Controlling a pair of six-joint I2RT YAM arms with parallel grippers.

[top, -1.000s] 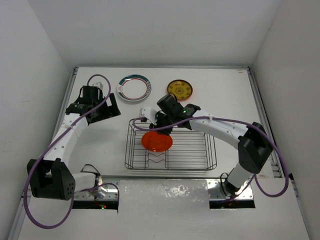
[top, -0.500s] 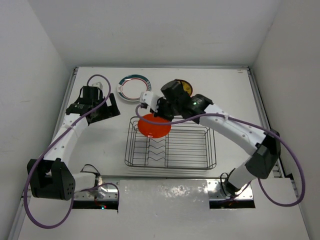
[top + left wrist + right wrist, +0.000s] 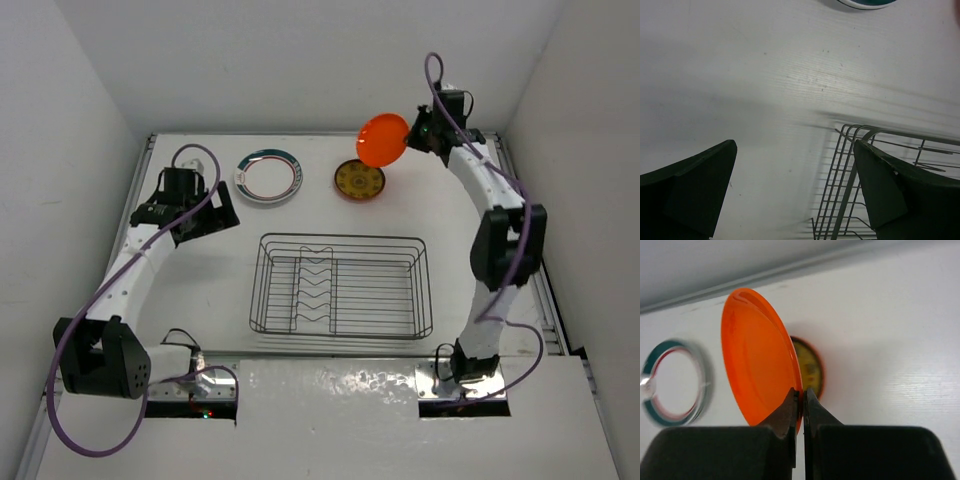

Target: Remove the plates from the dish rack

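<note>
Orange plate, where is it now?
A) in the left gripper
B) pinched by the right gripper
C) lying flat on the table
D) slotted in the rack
B: the right gripper is shut on the rim of the orange plate, holding it on edge, and the dish rack holds no plate.

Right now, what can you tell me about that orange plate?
The orange plate is round, plain and glossy, likely plastic, with a raised rim. It is held on edge in the air, pinched at its rim by the right gripper, above the table, near a yellow plate. Nothing else touches it.
</note>
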